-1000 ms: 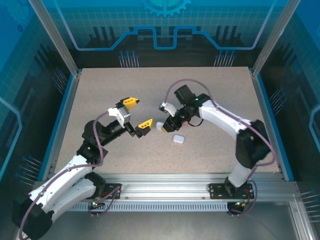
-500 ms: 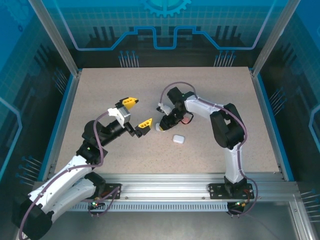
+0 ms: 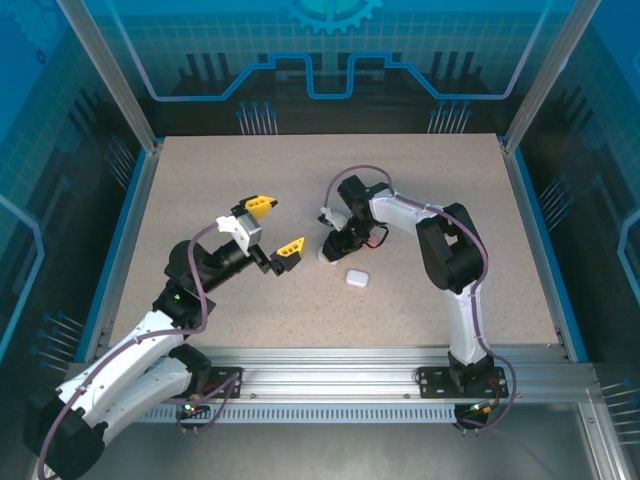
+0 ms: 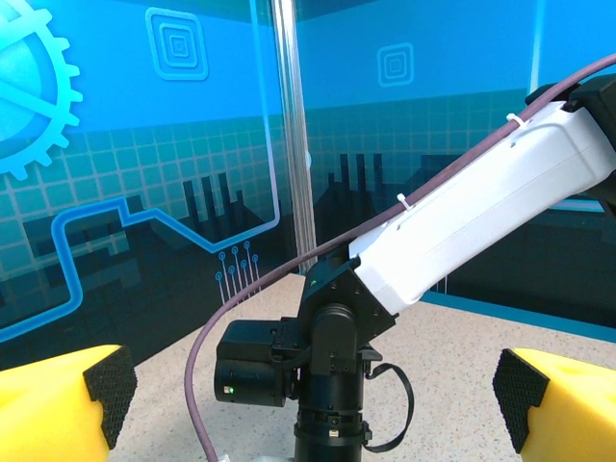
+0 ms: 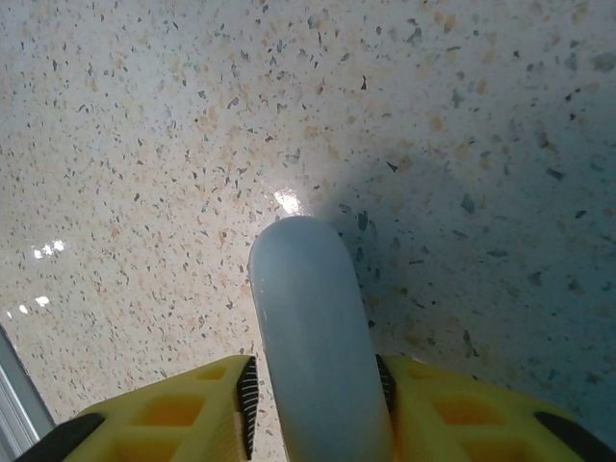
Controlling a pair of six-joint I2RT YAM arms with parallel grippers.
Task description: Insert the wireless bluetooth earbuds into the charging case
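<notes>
A closed white charging case (image 5: 316,318) stands on edge on the speckled table, between my right gripper's (image 5: 316,373) yellow fingers (image 5: 192,409). The jaws stand slightly apart: a sliver of table shows between the left pad and the case. From above, this right gripper (image 3: 331,250) slants down at that case (image 3: 326,258) near the table's middle. My left gripper (image 3: 277,226) hovers wide open just to its left, holding nothing, and faces the right arm's wrist (image 4: 332,356). The earbuds are out of view.
A second small white case (image 3: 357,278) lies flat on the table just right of and nearer than the right gripper. Blue panels and aluminium posts (image 3: 110,80) wall the table. The right arm's purple cable (image 4: 207,346) loops near the left gripper.
The right arm folded in and its wrist turned down, bringing the case to the table. Its jaws have loosened around the case. The left arm has not moved.
</notes>
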